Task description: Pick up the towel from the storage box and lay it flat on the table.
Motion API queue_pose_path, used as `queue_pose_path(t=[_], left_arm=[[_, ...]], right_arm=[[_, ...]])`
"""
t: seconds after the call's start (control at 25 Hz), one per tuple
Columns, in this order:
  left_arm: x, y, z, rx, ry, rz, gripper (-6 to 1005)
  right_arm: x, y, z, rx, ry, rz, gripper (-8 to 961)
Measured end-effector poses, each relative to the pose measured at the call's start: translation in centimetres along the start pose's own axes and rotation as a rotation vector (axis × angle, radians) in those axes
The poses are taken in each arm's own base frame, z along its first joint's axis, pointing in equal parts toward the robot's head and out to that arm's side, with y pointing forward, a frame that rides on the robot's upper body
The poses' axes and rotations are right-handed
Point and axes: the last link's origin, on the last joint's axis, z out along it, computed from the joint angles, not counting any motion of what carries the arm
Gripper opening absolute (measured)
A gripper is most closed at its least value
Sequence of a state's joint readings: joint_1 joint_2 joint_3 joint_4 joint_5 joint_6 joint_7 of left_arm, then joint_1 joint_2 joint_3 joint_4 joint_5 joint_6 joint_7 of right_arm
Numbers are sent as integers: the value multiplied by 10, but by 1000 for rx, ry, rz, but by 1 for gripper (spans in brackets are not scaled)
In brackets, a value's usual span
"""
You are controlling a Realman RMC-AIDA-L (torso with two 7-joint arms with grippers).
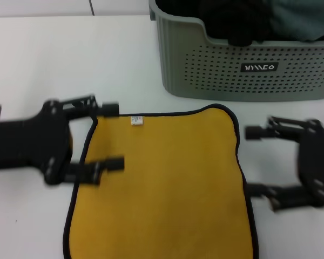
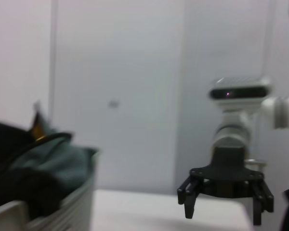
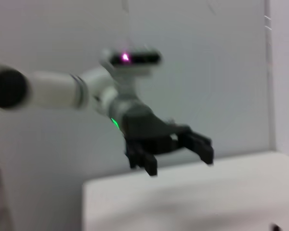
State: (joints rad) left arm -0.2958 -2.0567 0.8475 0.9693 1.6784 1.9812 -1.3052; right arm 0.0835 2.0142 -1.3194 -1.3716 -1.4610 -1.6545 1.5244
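The mustard-yellow towel (image 1: 167,183) lies spread flat on the white table (image 1: 70,54), in front of the storage box (image 1: 216,70); its white label is at the far edge. My left gripper (image 1: 116,136) is open at the towel's left edge, with its near finger over the cloth. My right gripper (image 1: 248,160) is open just beside the towel's right edge. Neither holds anything. The left wrist view shows the right gripper (image 2: 225,202) open above the table. The right wrist view shows the left gripper (image 3: 176,154) open.
The box holds a black cloth (image 1: 227,21) and a grey-teal cloth (image 1: 297,19); both cloths and the box rim (image 2: 62,211) also show in the left wrist view. Bare tabletop lies to the far left.
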Motion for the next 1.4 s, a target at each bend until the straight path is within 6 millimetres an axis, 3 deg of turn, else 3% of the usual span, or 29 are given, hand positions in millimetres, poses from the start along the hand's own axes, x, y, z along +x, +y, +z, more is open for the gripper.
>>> queue_pose_path(t=[0.16, 0.32, 1.4], left_arm=[[-7, 21, 1, -67, 16, -57, 840], [-13, 31, 1, -78, 28, -67, 838], [3, 24, -4, -109, 51, -87, 827]], right_arm=[[-2, 18, -12, -92, -81, 19, 872], [1, 23, -13, -124, -135, 30, 872], [0, 19, -9, -168, -238, 28, 872]])
